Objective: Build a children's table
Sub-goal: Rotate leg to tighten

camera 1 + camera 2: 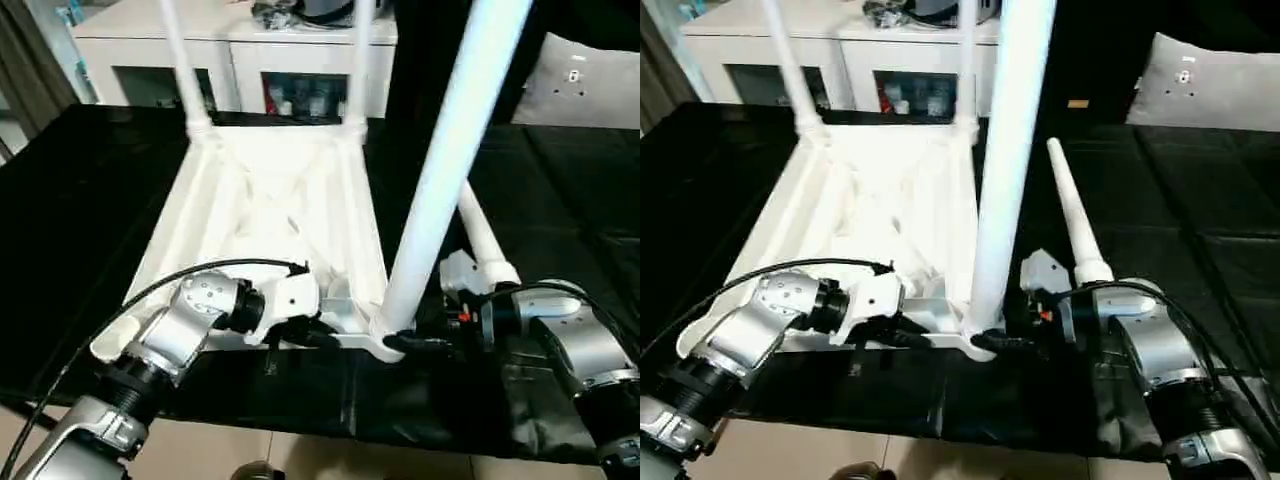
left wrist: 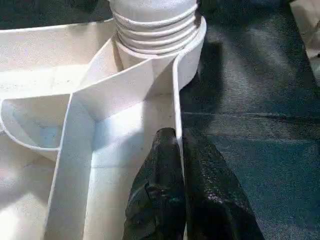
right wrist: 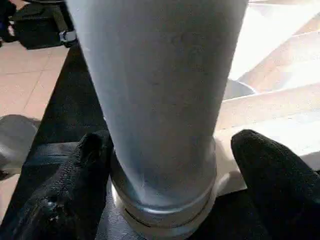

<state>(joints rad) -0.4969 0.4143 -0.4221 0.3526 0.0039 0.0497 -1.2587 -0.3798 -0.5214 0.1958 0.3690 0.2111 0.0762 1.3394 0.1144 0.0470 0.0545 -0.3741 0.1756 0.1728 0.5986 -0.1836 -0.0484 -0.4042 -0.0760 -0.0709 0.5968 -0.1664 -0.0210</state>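
Seen from the head cameras: upturned children's table (image 1: 270, 200) on the black bench (image 1: 80, 180), two legs standing at the far corners, a third leg (image 1: 440, 170) upright in the near corner socket at about 5 o'clock of the top, a fourth leg (image 1: 1072, 222) lying loose at 3 o'clock; judged mid-way through seating the third.

From the left wrist: left gripper (image 2: 181, 150) pressed together, pinching the table's thin rim wall just beside the ribbed socket.

From the right wrist: right gripper (image 3: 165, 165) spread wide either side of the leg base, apparently not clamping it, so closing and twisting home probably next, then fetching the loose leg; no readable writing or brand anywhere.
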